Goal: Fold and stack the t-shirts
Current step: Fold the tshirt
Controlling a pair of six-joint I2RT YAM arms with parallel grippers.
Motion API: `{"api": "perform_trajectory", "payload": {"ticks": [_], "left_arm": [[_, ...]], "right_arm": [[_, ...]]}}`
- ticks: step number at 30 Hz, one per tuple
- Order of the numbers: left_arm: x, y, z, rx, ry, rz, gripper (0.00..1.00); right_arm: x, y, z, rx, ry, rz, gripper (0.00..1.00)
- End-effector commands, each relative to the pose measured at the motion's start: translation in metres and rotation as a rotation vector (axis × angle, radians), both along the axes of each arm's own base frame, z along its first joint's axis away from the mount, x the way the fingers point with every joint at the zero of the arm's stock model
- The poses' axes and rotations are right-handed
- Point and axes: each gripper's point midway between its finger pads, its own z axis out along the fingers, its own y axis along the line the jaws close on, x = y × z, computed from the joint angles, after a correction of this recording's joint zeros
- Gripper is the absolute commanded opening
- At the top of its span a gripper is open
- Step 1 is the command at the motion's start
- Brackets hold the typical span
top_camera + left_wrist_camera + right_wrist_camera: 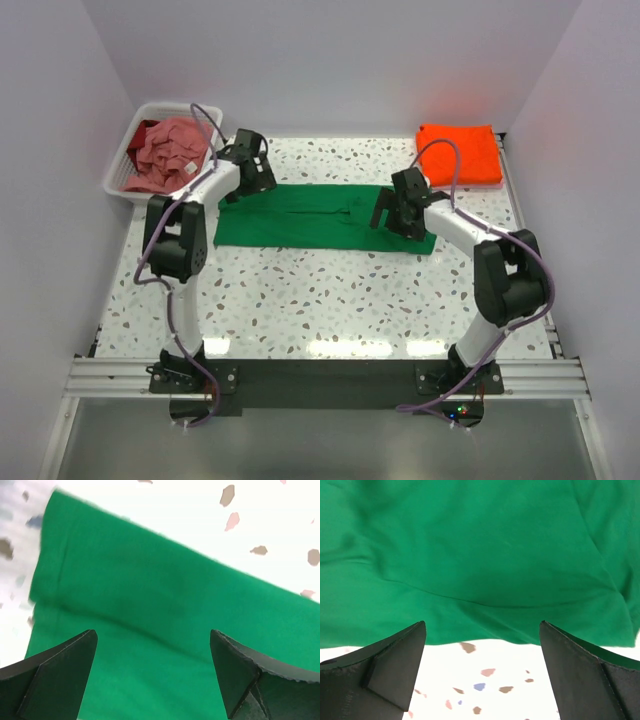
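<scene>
The green t-shirt (310, 218) lies flat as a long folded strip across the middle of the table. My left gripper (243, 178) hangs open over its left end, with green cloth (150, 645) between the jaws. My right gripper (398, 215) hangs open over its right end, at the cloth's edge (480, 580); bare table shows between the jaws. The orange t-shirt (460, 152) lies folded at the back right. The pink t-shirt (165, 155) is crumpled in the white basket.
The white slatted basket (120, 178) stands at the back left corner. White walls close in the table on the left, back and right. The speckled table (330, 295) runs in front of the green shirt to the arm bases.
</scene>
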Motion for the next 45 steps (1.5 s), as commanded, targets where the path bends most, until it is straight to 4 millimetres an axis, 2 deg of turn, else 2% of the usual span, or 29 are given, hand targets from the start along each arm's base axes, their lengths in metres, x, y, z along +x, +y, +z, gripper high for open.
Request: {"api": "perform_trajectory", "payload": {"ticks": [1, 2, 7, 11, 13, 15, 16, 17, 19, 20, 21, 22, 23, 25, 26, 28, 29, 31, 32, 34, 35, 36, 37, 38, 39, 40, 42, 43, 45], "left_arm": [[0.027, 0.004, 0.002, 0.078, -0.031, -0.036, 1.0], [0.032, 0.004, -0.007, 0.089, -0.019, -0.044, 1.0], [0.028, 0.008, -0.041, 0.111, 0.054, -0.044, 1.0], [0.01, 0.01, -0.066, 0.108, 0.127, -0.033, 1.0], [0.0, 0.012, -0.065, 0.106, 0.148, -0.024, 1.0], [-0.022, 0.013, -0.074, 0.089, 0.188, -0.011, 1.0], [-0.029, 0.013, -0.065, 0.076, 0.18, -0.006, 1.0], [-0.053, 0.016, -0.077, 0.069, 0.236, 0.011, 1.0], [-0.075, 0.017, -0.079, 0.051, 0.251, 0.023, 1.0], [-0.1, 0.018, -0.082, 0.029, 0.281, 0.019, 1.0], [-0.111, 0.016, -0.083, 0.016, 0.288, 0.015, 1.0], [-0.136, 0.015, -0.084, -0.007, 0.319, 0.006, 1.0], [-0.147, 0.013, -0.085, -0.025, 0.33, 0.011, 1.0], [-0.182, 0.004, -0.083, -0.071, 0.366, 0.0, 1.0], [-0.192, -0.005, -0.082, -0.092, 0.367, -0.003, 1.0], [-0.205, -0.017, -0.07, -0.143, 0.331, -0.007, 1.0], [-0.226, -0.027, -0.075, -0.185, 0.367, -0.024, 1.0], [-0.246, -0.039, -0.07, -0.251, 0.375, -0.028, 1.0], [-0.253, -0.047, -0.068, -0.281, 0.375, -0.03, 1.0], [-0.266, -0.056, -0.062, -0.319, 0.366, -0.03, 1.0], [-0.272, -0.066, -0.058, -0.341, 0.362, -0.037, 1.0], [-0.278, -0.069, -0.055, -0.349, 0.365, -0.037, 1.0], [-0.283, -0.072, -0.05, -0.364, 0.351, -0.042, 1.0], [-0.29, -0.08, -0.047, -0.377, 0.354, -0.058, 1.0], [-0.295, -0.083, -0.046, -0.383, 0.352, -0.067, 1.0], [-0.303, -0.083, -0.048, -0.383, 0.355, -0.073, 1.0], [-0.317, -0.089, -0.052, -0.386, 0.381, -0.09, 1.0], [-0.325, -0.089, -0.055, -0.391, 0.394, -0.084, 1.0], [-0.334, -0.095, -0.054, -0.39, 0.397, -0.108, 1.0]], "right_arm": [[-0.003, -0.022, -0.013, -0.055, 0.015, -0.057, 0.99], [-0.002, -0.024, -0.022, -0.062, 0.034, -0.063, 0.99], [0.014, -0.028, -0.036, -0.074, 0.055, -0.08, 0.99], [0.022, -0.029, -0.05, -0.095, 0.086, -0.072, 0.99], [0.03, -0.027, -0.053, -0.098, 0.093, -0.062, 0.99], [0.04, -0.022, -0.05, -0.089, 0.083, -0.039, 0.99], [0.041, -0.02, -0.059, -0.095, 0.105, -0.026, 0.99], [0.043, -0.017, -0.061, -0.083, 0.111, -0.009, 0.99], [0.056, -0.011, -0.06, -0.076, 0.096, 0.018, 0.99], [0.057, -0.008, -0.069, -0.071, 0.115, 0.035, 0.99], [0.068, -0.001, -0.062, -0.058, 0.092, 0.067, 0.99], [0.075, 0.001, -0.061, -0.053, 0.077, 0.078, 0.99], [0.086, 0.007, -0.062, -0.046, 0.06, 0.103, 0.99], [0.097, 0.016, -0.062, -0.023, 0.053, 0.132, 0.99], [0.109, 0.023, -0.061, -0.018, 0.037, 0.151, 0.99], [0.116, 0.032, -0.064, 0.006, 0.042, 0.179, 0.99], [0.125, 0.041, -0.067, 0.012, 0.034, 0.202, 0.98], [0.125, 0.053, -0.07, 0.022, 0.046, 0.24, 0.99], [0.13, 0.066, -0.065, 0.023, 0.029, 0.272, 0.99], [0.128, 0.079, -0.077, 0.018, 0.042, 0.303, 0.98], [0.131, 0.095, -0.071, 0.021, 0.021, 0.329, 0.99], [0.13, 0.1, -0.083, 0.017, 0.039, 0.336, 0.99], [0.129, 0.105, -0.087, 0.018, 0.049, 0.34, 0.99], [0.135, 0.119, -0.079, 0.027, 0.022, 0.348, 0.99], [0.136, 0.124, -0.083, 0.029, 0.023, 0.35, 0.99], [0.135, 0.128, -0.094, 0.027, 0.043, 0.354, 0.99], [0.14, 0.144, -0.092, 0.013, 0.018, 0.361, 0.99], [0.137, 0.15, -0.102, -0.001, 0.03, 0.37, 0.98], [0.142, 0.158, -0.098, -0.006, 0.006, 0.366, 0.98]]}}
